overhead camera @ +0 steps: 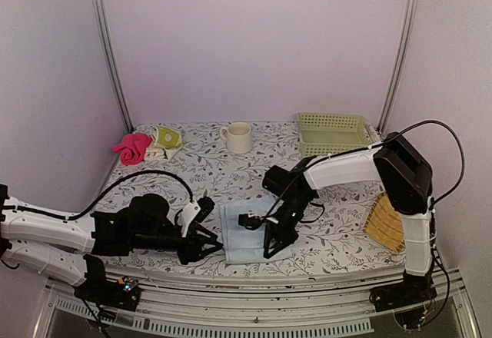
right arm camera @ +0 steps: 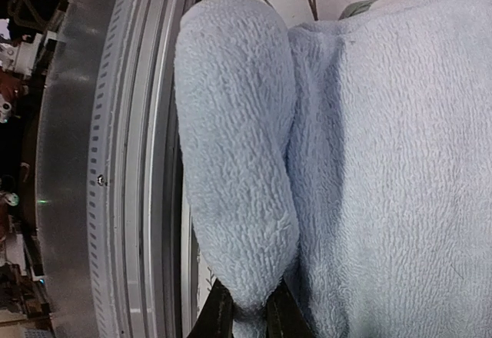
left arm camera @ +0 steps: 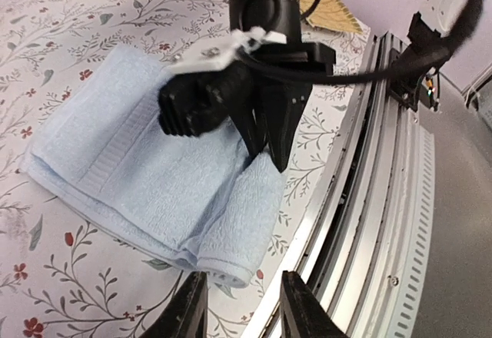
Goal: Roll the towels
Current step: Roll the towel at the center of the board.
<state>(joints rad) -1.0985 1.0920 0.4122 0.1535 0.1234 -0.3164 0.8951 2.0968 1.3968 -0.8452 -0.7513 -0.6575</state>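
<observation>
Left hand [left arm camera: 243, 311] is hovering nearest us, fingers partly open and holding nothing, just beside the long pale blue terry towel [left arm camera: 131, 177], which is lying at the near edge of the floral-printed worktop [overhead camera: 192, 180]. Right hand [right arm camera: 250, 319] is pinching its rolled near end. Small yellow-green and cream patterned towel [overhead camera: 166, 139] is sitting far back left.

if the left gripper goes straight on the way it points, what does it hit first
Most likely the rolled edge of the pale blue towel, just ahead of the open left gripper; the right gripper, pinching that roll, lies beyond. Height is unclear.
</observation>
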